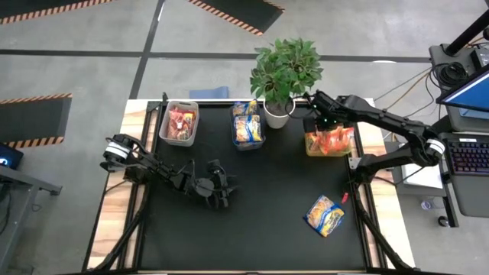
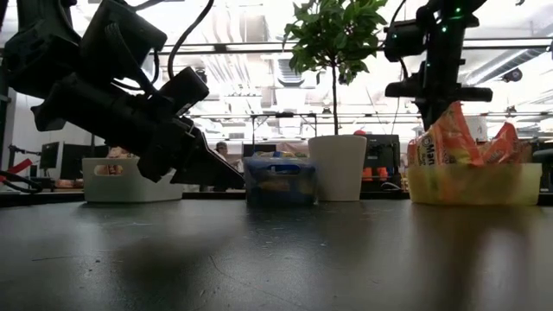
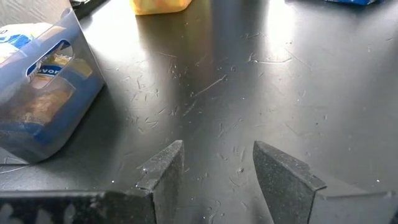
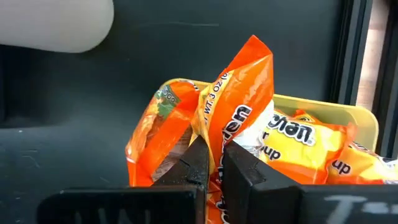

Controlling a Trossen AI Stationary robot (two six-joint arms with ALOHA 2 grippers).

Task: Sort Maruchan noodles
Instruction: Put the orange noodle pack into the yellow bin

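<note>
Three bins stand along the table's far side. A white one (image 1: 179,122) holds red-orange noodle packets. A blue one (image 1: 247,128) holds blue-and-yellow packets, and a yellow one (image 1: 329,142) holds orange packets. One blue-and-yellow packet (image 1: 325,215) lies flat on the black mat at the near right. My right gripper (image 4: 212,163) hangs over the yellow bin, shut on an orange packet (image 4: 233,106). My left gripper (image 3: 217,149) waits open just above the mat near the table's middle, with nothing between its fingers. My right gripper pinches an edge of the orange packet (image 4: 214,138) between its two fingers, coming steeply from above. The packet hangs below the fingers, crumpled and tilted. Its lower part (image 2: 451,142) reaches down among the other packets in the yellow bin.
A potted plant in a white pot (image 1: 276,114) stands between the blue and yellow bins, close to my right arm. The black mat (image 1: 267,198) is bare between my left gripper and the loose packet. Wooden table edges (image 1: 114,206) flank the mat.
</note>
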